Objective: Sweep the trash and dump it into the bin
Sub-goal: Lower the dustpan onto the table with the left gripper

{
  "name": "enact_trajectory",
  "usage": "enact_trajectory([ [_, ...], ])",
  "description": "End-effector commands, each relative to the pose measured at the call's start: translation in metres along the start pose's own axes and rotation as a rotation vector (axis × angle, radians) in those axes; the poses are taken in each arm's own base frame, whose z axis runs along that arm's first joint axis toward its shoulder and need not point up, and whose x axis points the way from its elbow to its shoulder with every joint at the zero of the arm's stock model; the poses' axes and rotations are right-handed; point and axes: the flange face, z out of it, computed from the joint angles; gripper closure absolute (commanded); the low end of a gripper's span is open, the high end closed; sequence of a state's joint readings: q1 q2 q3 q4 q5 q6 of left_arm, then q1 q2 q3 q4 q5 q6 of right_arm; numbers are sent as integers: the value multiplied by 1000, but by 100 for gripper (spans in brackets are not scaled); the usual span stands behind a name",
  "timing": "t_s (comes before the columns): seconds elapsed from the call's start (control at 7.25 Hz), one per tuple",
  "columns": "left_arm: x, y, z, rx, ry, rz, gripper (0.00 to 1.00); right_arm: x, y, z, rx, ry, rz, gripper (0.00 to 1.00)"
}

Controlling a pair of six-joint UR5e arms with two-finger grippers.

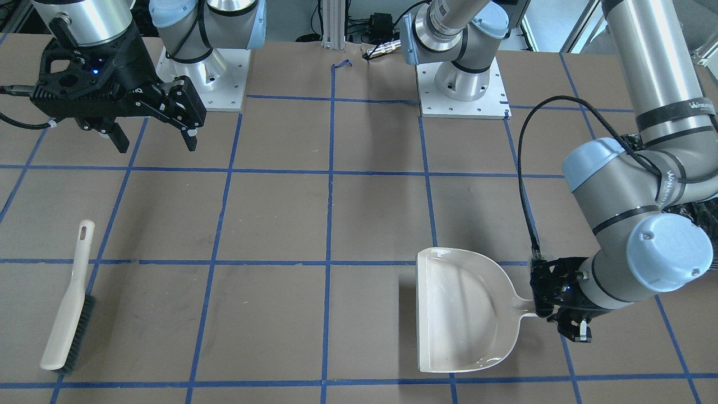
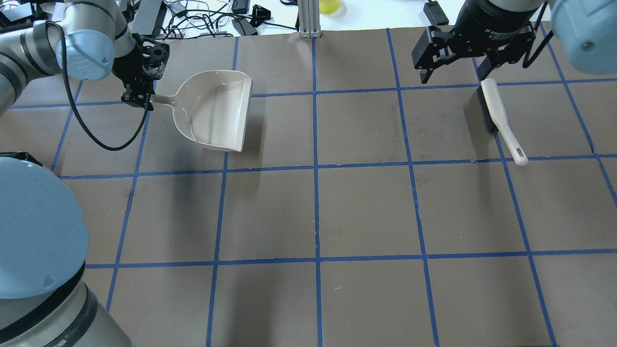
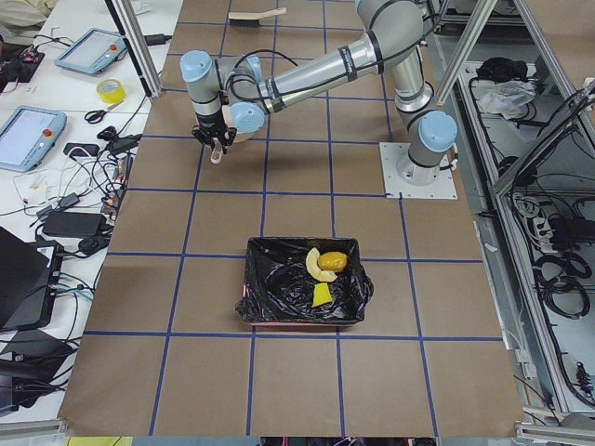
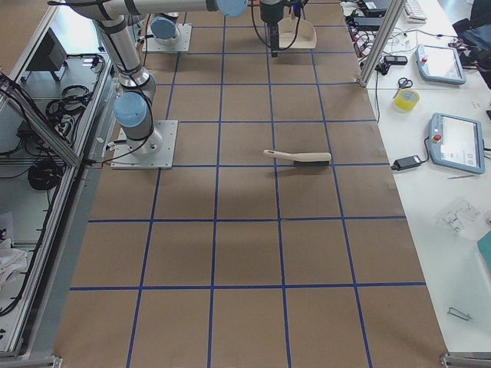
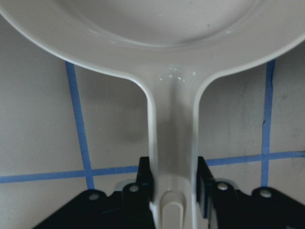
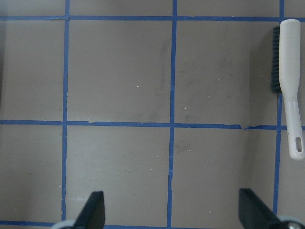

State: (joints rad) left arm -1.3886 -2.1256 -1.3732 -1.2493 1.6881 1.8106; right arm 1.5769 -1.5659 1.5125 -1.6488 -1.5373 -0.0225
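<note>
The bin [image 3: 299, 324], a pink box lined with a black bag, shows fully only in the exterior left view. In it lie the golden-brown potato lump [image 3: 334, 262], the tan croissant [image 3: 313, 264] and the yellow-green sponge wedge [image 3: 321, 295]. My left gripper [image 1: 562, 306] [image 2: 140, 98] [image 5: 174, 179] is shut on the handle of the beige dustpan [image 1: 460, 308] [image 2: 217, 111] [image 5: 171, 47], which looks empty. My right gripper [image 1: 157, 146] [image 2: 453, 72] [image 6: 171, 214] is open and empty, held above the table.
A white hand brush with dark bristles [image 1: 70, 303] [image 2: 499, 115] [image 6: 288, 86] [image 4: 299, 157] lies flat on the brown table, well below my right gripper. Blue tape lines grid the table. Tablets, tape and cables lie on the white bench past the far edge.
</note>
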Motion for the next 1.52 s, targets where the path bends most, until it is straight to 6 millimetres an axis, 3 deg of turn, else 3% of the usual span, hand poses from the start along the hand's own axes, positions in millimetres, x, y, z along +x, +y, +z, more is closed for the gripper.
enact_trajectory([
  [0.0, -5, -25, 20, -16, 31, -14, 99, 0, 0, 1, -1, 0, 0, 0],
  [0.14, -7, -25, 22, -16, 31, -15, 98, 0, 0, 1, -1, 0, 0, 0],
  [0.28, -6, -26, 30, -16, 31, -14, 89, -1, 0, 2, -4, 0, -2, 0],
  [0.41, -9, -25, 29, -20, 13, -13, 89, 0, -1, 3, -1, 1, -2, 0],
  [0.83, -10, -27, 35, -24, -5, -14, 36, 0, -4, 4, 8, 0, 2, 0],
  [0.97, -9, -29, 40, -22, 2, -13, 34, 0, -4, 4, 8, 0, 5, 0],
  [1.1, -11, -28, 34, -26, -8, -14, 30, 0, -4, 4, 8, -2, 7, 0],
  [1.24, -10, -35, 13, -27, -36, -19, 30, 0, -4, 4, 8, -2, 7, 0],
  [1.38, -6, -49, -21, -22, -55, -12, 31, 0, -3, 4, 7, -2, 7, 0],
])
